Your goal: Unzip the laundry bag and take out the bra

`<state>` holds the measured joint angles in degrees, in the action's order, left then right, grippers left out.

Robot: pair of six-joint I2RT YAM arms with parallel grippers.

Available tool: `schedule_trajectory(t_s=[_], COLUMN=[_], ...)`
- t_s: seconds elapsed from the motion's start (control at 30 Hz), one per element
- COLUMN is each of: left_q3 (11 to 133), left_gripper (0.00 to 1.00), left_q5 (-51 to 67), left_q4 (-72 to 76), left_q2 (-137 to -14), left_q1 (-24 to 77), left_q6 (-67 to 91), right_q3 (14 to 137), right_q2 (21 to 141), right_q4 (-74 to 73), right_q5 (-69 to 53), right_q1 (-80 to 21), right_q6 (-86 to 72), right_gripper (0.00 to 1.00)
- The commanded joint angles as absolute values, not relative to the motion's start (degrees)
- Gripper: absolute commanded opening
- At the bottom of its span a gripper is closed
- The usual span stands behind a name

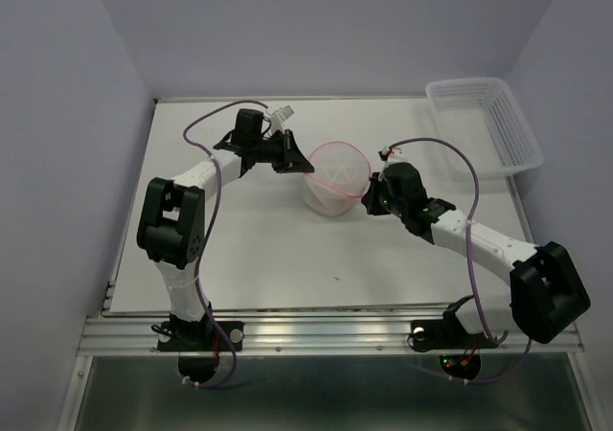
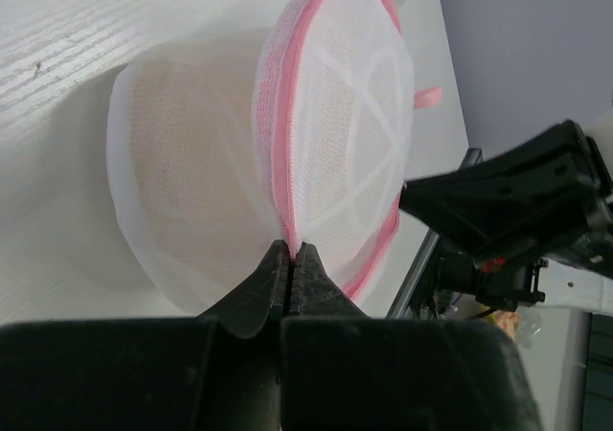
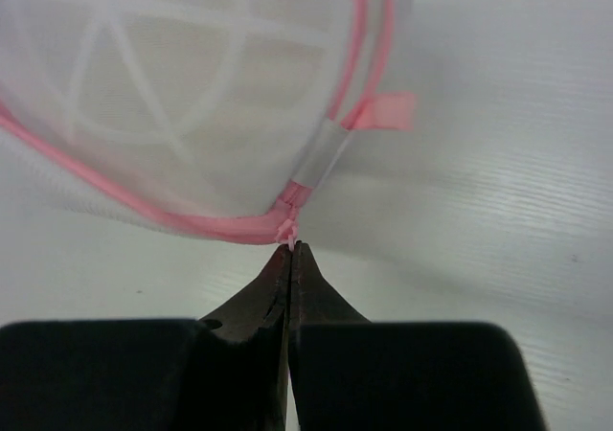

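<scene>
Broadly, we see the risks lining up by size. On the table point(image 1: 239, 249) the laundry bag point(image 1: 335, 177) sits at the middle, stretched between the two arms, and it is light. If the pull is harder than the zipper gives, we judge the whole pouch will slide or lift rather than open.

Inside it, a peach-tan shade shows through the mesh in the left wrist view, which we take for the bra point(image 2: 187, 172). Its padded bulk may press against the seam, so the slider could jam or snag fabric as it travels.

Next, the left gripper point(image 2: 290, 251) has its fingers fully together, pinching the zipper rim point(image 2: 283, 134) at the bag's near edge. That bite is thin, on fabric alone, and may slip once tension rises.

Opposite, the right gripper point(image 3: 290, 249) is likewise pressed closed, and it appears to have only the tiny zipper pull point(image 3: 286, 228) at the very tips. We think this is the weakest link: so small a tab can pop free under a sideways tug, or the tips may be holding mesh beside it instead, which we cannot tell for certain.
</scene>
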<state>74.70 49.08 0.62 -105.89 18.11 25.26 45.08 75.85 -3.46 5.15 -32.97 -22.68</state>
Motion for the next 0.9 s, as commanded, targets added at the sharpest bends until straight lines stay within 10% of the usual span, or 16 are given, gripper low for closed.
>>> schedule_trajectory(t_s=[0.0, 0.37, 0.43, 0.47, 0.57, 0.87], left_q3=[75.9, 79.1, 80.2, 80.5, 81.3, 79.5], left_gripper=[0.0, 0.0, 0.22, 0.53, 0.84, 0.99], left_q5=[51.7, 50.6, 48.5, 48.2, 47.3, 42.2], left_q4=[2.4, -3.9, -5.6, -5.8, -6.1, -6.2], left_q2=[-101.6, -105.6, -106.1, -106.1, -105.4, -102.9], left_q1=[16.3, 16.7, 17.7, 18.1, 19.4, 20.5], left_q6=[20.0, 13.9, 13.2, 13.1, 13.4, 15.9], right_q3=[41.6, 38.4, 38.8, 39.0, 40.5, 41.1], right_q2=[75.7, 71.2, 69.5, 69.2, 69.1, 69.5], right_q4=[-2.6, 13.2, 13.1, 12.8, 9.8, 4.0], right_q5=[11.2, 8.3, 3.7, 1.2, -4.2, -3.6], right_q1=[-27.3, -24.8, -24.8, -24.8, -24.8, -24.8], right_q6=[-18.9, -1.4, -2.9, -3.9, -6.2, -11.4], right_gripper=[0.01, 0.01, 0.01, 0.01, 0.01, 0.01])
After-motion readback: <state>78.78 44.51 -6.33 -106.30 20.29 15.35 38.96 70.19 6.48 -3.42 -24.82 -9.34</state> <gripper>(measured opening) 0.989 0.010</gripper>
